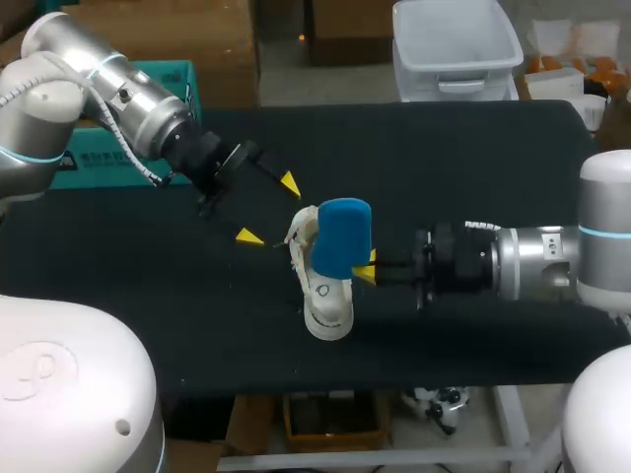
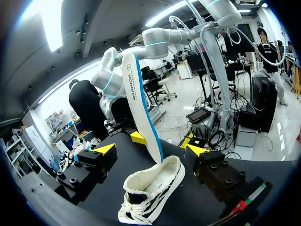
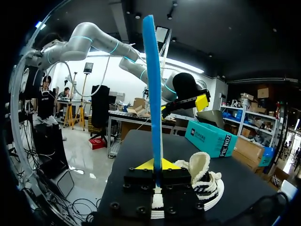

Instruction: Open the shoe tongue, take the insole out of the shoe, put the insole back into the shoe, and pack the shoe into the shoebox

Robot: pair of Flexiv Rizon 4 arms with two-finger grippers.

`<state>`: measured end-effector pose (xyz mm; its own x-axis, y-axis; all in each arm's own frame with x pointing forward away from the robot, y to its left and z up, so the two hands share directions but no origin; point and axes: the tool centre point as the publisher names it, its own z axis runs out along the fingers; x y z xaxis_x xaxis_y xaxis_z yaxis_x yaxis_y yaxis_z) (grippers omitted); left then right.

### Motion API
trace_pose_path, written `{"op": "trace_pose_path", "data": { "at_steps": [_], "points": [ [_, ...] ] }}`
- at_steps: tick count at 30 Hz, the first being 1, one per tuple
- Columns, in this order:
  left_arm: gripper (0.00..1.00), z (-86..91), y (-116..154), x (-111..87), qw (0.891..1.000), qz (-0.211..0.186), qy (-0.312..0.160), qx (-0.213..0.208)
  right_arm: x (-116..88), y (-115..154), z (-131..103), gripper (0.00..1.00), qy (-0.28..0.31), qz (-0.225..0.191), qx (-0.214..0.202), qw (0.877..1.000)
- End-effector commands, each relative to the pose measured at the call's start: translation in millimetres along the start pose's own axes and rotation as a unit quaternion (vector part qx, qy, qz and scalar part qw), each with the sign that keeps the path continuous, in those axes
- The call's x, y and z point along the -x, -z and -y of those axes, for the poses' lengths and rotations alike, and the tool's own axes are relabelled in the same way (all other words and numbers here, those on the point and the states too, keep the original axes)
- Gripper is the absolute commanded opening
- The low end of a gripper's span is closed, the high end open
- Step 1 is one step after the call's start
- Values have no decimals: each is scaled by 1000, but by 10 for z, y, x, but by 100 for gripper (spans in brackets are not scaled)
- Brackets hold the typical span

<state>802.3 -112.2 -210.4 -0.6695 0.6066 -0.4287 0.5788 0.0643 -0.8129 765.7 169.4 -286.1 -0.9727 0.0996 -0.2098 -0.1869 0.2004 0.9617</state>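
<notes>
Now the right gripper (image 1: pixel 367 268) pinches the insole (image 1: pixel 343 236) upright over the shoe (image 1: pixel 325 301), probably to slip it back in; the left gripper (image 1: pixel 268 210) hangs beside the shoe, wide open.

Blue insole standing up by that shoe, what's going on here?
The right gripper is shut on the blue insole, holding it on end right at the white shoe, which lies on the black table. The left gripper hangs open on the shoe's other side, holding nothing. The shoe is not yet packed.
</notes>
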Motion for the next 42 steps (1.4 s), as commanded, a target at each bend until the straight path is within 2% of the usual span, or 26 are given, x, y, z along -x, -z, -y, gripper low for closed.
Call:
{"op": "trace_pose_path", "data": {
  "at_steps": [1, 10, 18, 21, 28, 34, 42],
  "points": [
    [96, 41, -51, -23, 1000, 11, 0, 6, -14, -20, 24, 0, 4, 4, 1, 1000],
    [91, 50, -124, 0, 1000, 15, 6, 17, 37, -52, 16, 0, -12, 9, 0, 1000],
    [77, 27, -178, 50, 999, 24, 19, 9, 26, -70, -7, 0, -7, 18, 0, 1000],
    [70, 22, -227, 64, 999, 34, 23, 13, 17, -75, -16, 0, -8, 36, 3, 999],
    [65, -26, -350, 61, 996, 78, 32, 27, 22, -110, -28, 0, -10, 43, 6, 999],
    [57, -75, -436, 79, 996, 79, 35, 13, 16, -110, -30, 0, -9, 46, 7, 999],
    [55, -86, -505, 68, 997, 74, 36, 8, 36, -72, -24, 0, -16, 54, 3, 998]
  ]
}}
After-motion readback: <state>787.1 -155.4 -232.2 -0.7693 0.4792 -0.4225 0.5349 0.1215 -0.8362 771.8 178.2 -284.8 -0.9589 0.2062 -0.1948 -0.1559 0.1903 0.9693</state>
